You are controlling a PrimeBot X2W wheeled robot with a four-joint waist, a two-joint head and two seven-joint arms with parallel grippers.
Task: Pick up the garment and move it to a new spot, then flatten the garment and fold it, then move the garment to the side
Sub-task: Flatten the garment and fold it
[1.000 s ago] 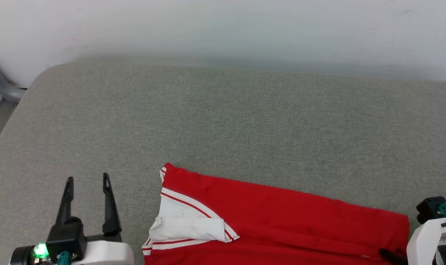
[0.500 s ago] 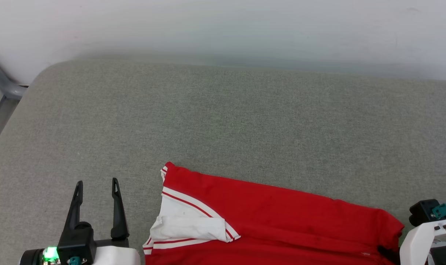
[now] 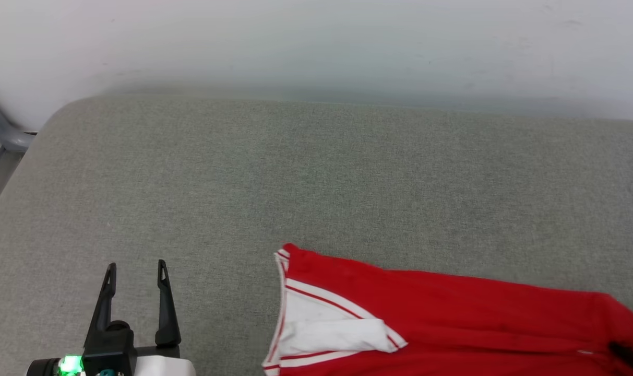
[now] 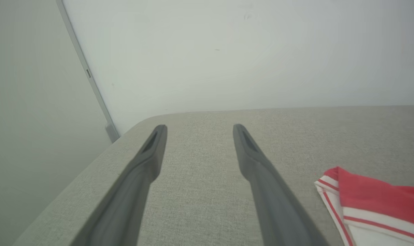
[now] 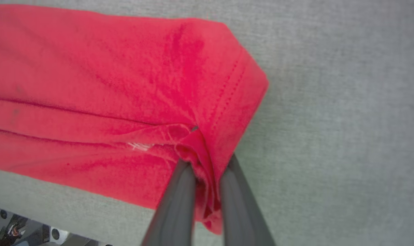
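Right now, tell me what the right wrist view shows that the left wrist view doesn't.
Right wrist view: the right gripper, jaws shut on a bunched red edge of the shirt. Left wrist view: the left gripper, jaws open and empty, the shirt's white striped sleeve, and the pale wall. Both: the red shirt lying on the grey cushion.

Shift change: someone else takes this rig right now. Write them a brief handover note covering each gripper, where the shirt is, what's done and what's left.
Left gripper: jaws open, empty, over the grey pad, to the left of the garment.
Right gripper: jaws shut on bunched red fabric at the garment's right end.
Done: the garment looks folded into a long band, with the white sleeve on top.
Left: probably only moving it aside and releasing it.
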